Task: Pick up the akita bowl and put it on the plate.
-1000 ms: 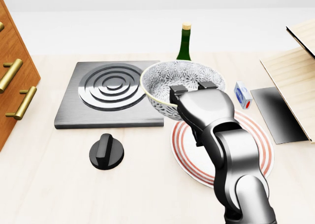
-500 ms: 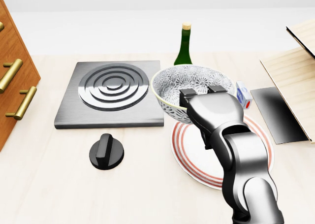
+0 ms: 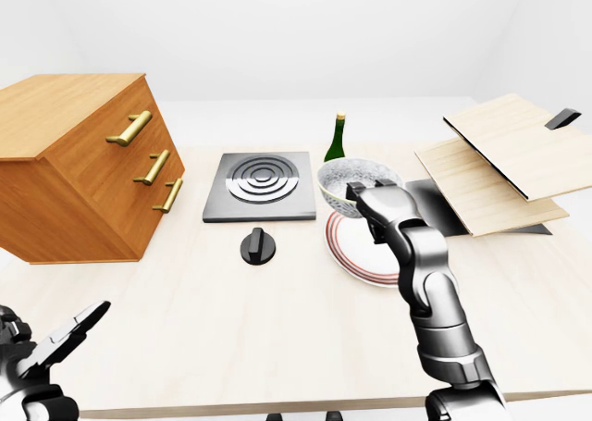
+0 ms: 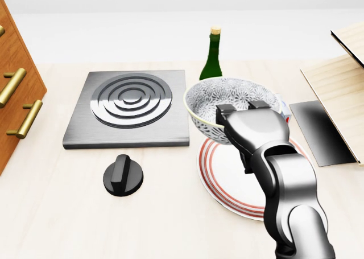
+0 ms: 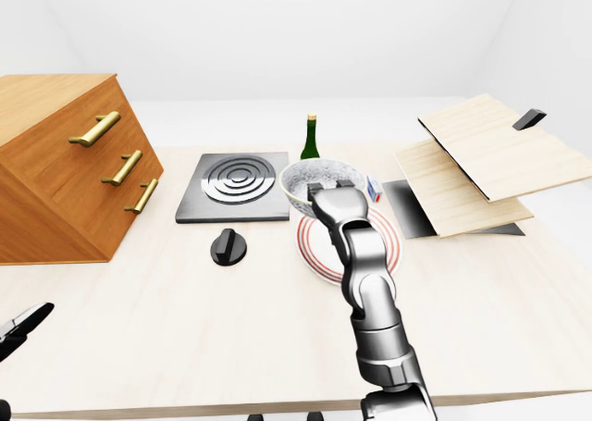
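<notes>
Head view is showing the right hand [image 4: 242, 112] clamping its dark fingers over the near rim of the white akita bowl with the grey floral pattern [image 4: 227, 106]. That bowl is hanging tilted above the far edge of the round white plate with red rings [image 4: 227, 176], which is lying on the pale wooden desk [image 4: 85, 225]; whether bowl and plate are touching I cannot tell. Just left of the bowl, the square grey stove plate with concentric rings [image 4: 128, 108] is lying flat, and a round black knob [image 4: 123, 176] is sitting nearer than it. A green glass bottle with a cork [image 4: 212, 57] is standing upright beyond the bowl. A small white and blue carton [image 4: 286, 112] is peeking out at the bowl's right side.

Left-eye view is showing the left hand [image 3: 51, 352] hanging low at the near left corner, its fingers spread apart and gripping nothing. A brown wooden drawer cabinet with brass handles [image 3: 83, 167] is standing on the desk's left side, and tilted light wooden boards [image 3: 504, 162] are leaning at the far right.
</notes>
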{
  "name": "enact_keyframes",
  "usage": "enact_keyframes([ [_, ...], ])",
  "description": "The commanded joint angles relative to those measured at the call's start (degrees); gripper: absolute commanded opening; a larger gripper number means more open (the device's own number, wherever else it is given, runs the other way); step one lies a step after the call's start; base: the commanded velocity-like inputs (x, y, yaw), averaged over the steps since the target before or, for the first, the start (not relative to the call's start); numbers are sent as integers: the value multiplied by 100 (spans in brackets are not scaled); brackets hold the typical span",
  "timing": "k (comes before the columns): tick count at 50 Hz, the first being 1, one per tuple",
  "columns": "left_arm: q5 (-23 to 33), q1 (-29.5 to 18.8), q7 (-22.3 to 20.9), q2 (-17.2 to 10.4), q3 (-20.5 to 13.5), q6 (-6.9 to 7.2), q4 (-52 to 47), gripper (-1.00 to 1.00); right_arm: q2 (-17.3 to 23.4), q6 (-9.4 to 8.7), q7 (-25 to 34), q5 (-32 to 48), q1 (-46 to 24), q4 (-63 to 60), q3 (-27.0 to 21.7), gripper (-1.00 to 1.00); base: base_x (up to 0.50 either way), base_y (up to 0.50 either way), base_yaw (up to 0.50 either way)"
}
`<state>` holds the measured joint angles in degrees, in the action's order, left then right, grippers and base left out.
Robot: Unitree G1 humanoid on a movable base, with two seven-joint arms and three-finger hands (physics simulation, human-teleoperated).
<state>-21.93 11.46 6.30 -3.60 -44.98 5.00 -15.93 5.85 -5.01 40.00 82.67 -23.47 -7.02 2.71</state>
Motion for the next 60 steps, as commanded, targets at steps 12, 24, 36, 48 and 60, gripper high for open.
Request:
enact_keyframes([
  [12, -46, 57, 36, -8, 27, 0, -61, 100, 74, 1, 0, 498, -55, 64, -101, -100, 0, 0, 0],
  [24, -20, 22, 12, 6, -13, 0, -66, 100, 182, 1, 0, 442, -54, 110, -205, -100, 0, 0, 0],
  [36, -12, 37, 35, -3, 21, 0, -56, 100, 325, 1, 0, 361, -24, 130, -322, -100, 0, 0, 0],
  [48, -1, 31, 18, 2, 21, 0, -15, 100, 394, 1, 0, 329, 50, 86, -365, -100, 0, 0, 0],
  [60, 0, 25, 48, -3, 34, 0, -46, 100, 430, 1, 0, 260, 228, 235, -406, -100, 0, 0, 0],
])
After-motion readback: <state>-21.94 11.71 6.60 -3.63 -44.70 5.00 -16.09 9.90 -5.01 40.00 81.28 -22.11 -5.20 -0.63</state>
